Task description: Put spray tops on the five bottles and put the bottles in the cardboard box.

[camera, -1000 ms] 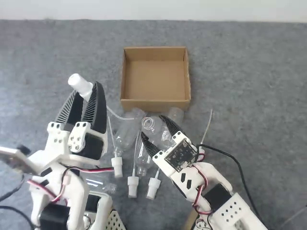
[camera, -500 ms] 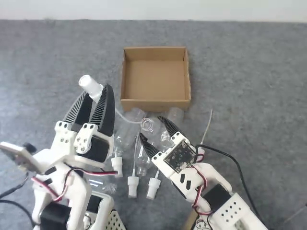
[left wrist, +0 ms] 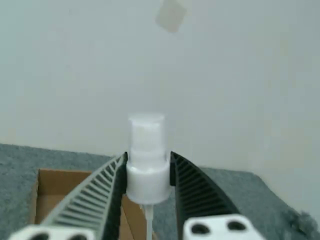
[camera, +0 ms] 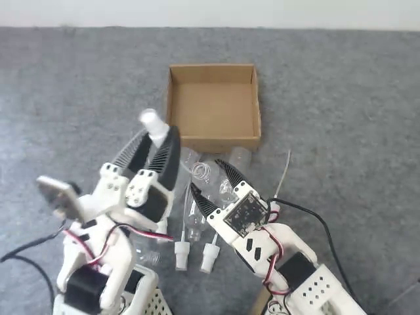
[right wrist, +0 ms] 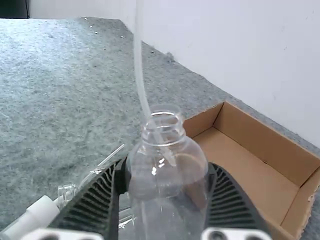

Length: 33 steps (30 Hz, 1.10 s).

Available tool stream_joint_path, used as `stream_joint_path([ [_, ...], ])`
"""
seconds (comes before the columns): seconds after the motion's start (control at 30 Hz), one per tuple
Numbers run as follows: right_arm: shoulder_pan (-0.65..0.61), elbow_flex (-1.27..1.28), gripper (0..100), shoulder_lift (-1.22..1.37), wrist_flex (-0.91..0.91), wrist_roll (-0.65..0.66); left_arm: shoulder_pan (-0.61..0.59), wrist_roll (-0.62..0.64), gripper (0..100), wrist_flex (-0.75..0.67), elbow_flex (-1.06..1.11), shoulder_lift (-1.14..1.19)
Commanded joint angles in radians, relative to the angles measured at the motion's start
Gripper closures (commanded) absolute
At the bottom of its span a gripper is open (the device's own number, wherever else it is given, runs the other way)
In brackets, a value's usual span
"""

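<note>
My left gripper [camera: 157,134] is shut on a white spray top [camera: 152,121], raised in front of the open cardboard box [camera: 213,142]. In the left wrist view the spray top [left wrist: 147,167] sits upright between the fingers, with the box [left wrist: 50,186] beyond. My right gripper [camera: 206,173] is shut on a clear bottle [camera: 202,172], neck up. In the right wrist view the bottle [right wrist: 167,172] stands between the fingers, and the top's thin dip tube [right wrist: 141,85] runs down into its open neck.
Two more spray tops [camera: 182,252] [camera: 209,256] lie on the grey carpet between the arms. Clear bottles [camera: 240,156] lie beside the box's front wall. A loose thin tube [camera: 283,172] lies right of them. The box [right wrist: 250,165] holds nothing.
My left arm has swung right and toward the box with the spray top, bringing it close to the held bottle. The right gripper and its bottle have barely moved.
</note>
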Motion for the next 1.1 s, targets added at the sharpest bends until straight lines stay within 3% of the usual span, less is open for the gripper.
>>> stream_joint_path([
  [0.0,-0.004,0.02,90.2,-0.016,-0.013,0.009,0.025,-0.015,99,-0.032,0.004,-0.008],
  [0.37,-0.004,0.021,90.2,-0.022,-0.022,0.005,0.028,-0.025,99,-0.02,0.056,-0.008],
  [0.53,0.002,0.021,90.2,-0.022,-0.021,0.005,0.115,-0.115,99,-0.02,0.096,-0.008],
  [0.97,0.004,0.021,90.2,-0.022,-0.021,0.005,0.117,-0.126,99,0.066,0.099,-0.008],
  [1.07,0.004,0.021,90.2,-0.022,-0.019,0.005,0.118,-0.178,99,0.08,0.102,-0.008],
])
